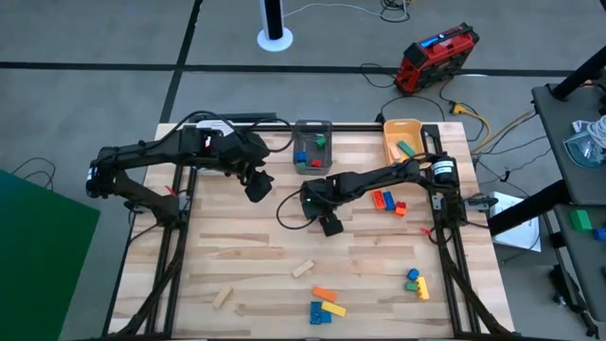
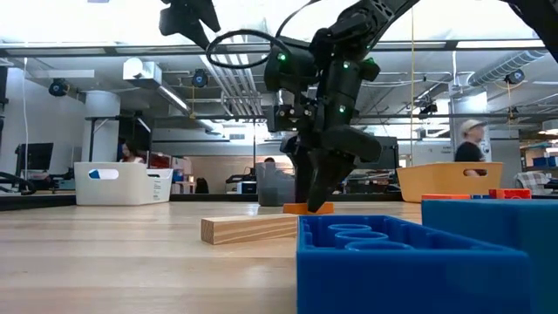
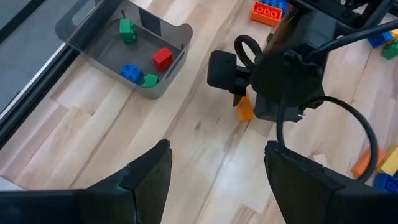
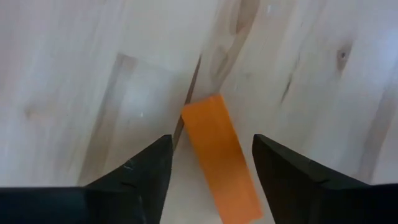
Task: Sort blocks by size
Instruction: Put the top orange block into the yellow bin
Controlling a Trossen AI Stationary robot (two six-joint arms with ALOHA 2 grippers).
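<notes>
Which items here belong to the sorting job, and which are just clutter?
Job: orange block between the right tool's open fingers; loose blocks on the table; white bin; grey bin; orange bin.

Clutter: red case and cables on the floor.

Two arms, two claws [image 1: 258, 186] [image 1: 330, 225], three bins [image 1: 312, 127] [image 1: 402, 128], roughly seventeen blocks [image 1: 324, 295].

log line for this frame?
right gripper: open, astride orange block on table | left gripper: open, waiting near grey bin

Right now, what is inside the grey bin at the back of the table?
Four small blocks lie in the grey bin: two green, one red, one blue. Its tinted walls may hide more.
</notes>
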